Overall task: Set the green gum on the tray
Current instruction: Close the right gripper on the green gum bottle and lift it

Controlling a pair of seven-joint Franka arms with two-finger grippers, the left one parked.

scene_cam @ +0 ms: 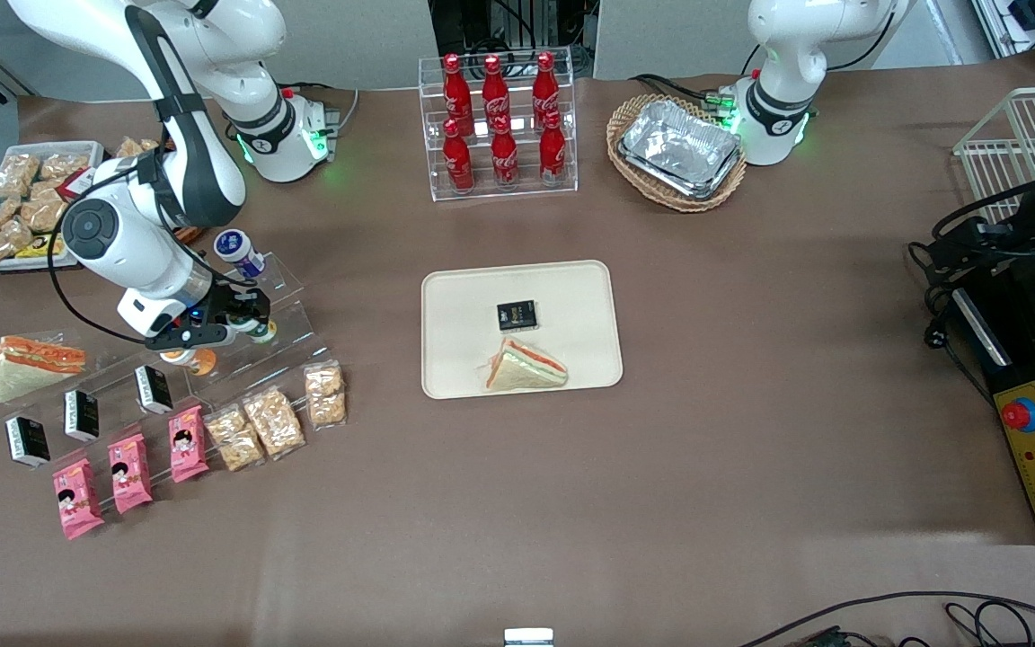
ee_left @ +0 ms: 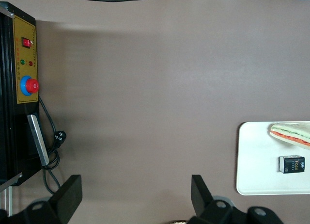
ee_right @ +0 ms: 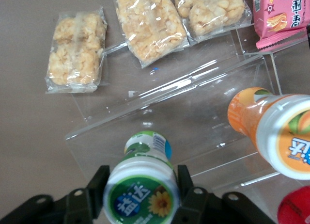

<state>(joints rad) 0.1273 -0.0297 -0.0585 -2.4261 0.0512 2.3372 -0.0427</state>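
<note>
Jaws closing around the green gum (ee_right: 141,191), one finger (ee_right: 98,183) on each side of the bottle; right gripper (scene_cam: 246,329) sits at left of the front frame, over the clear acrylic step stand (scene_cam: 279,310). Gum bottle itself is mostly hidden under the gripper in the front view, only a sliver (scene_cam: 260,332) showing. Orange-lidded bottle (ee_right: 271,134) just beside it on the same stand, apart from the jaws; blue-lidded bottle (scene_cam: 239,252) one step up, farther from the front camera. Three clear snack packs (ee_right: 145,23) lie on the stand's lowest step, pink packets (scene_cam: 129,471) beside them. Cream tray (scene_cam: 455,305) at frame centre, well apart from the gripper, carrying a wrapped sandwich (scene_cam: 524,367) and a small black box (scene_cam: 517,315).
</note>
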